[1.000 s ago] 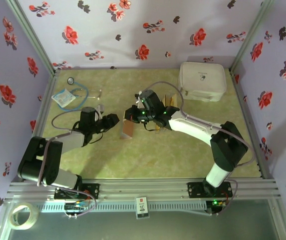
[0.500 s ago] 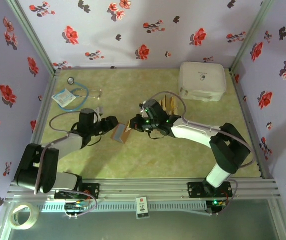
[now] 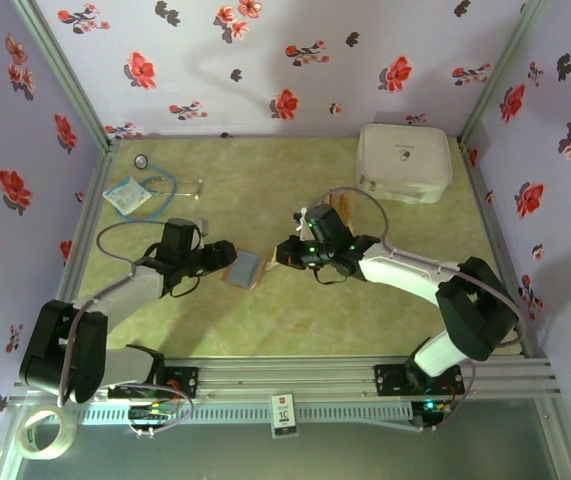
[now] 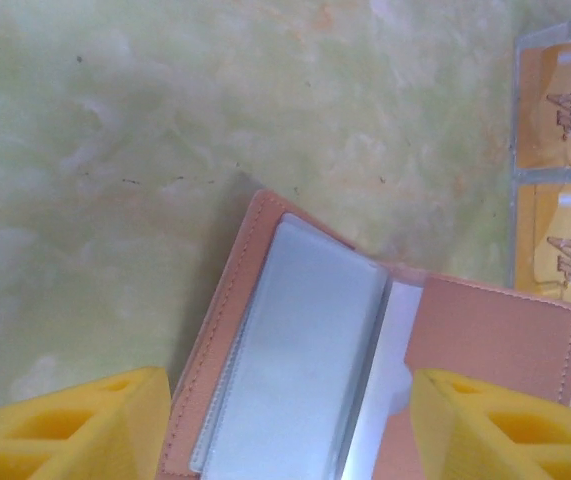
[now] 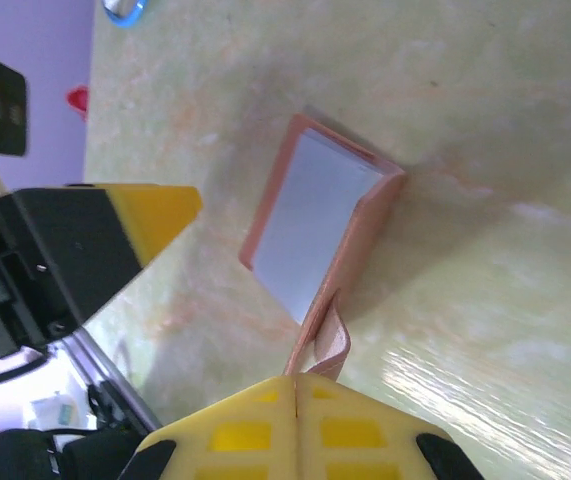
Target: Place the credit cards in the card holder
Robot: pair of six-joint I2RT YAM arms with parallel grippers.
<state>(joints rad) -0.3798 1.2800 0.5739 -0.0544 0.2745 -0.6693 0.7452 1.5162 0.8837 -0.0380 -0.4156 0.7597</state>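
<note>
Pinched the card holder by its flap in the pressed-together right pincer at the middle of the bench, presumably to bare its clear sleeves, with the left pincer spread at its left edge and the credit cards lying to its far right.

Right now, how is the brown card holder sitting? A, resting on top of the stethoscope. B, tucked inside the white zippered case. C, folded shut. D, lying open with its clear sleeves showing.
D: the card holder lies spread open on the tabletop, with its clear plastic sleeves facing up.
</note>
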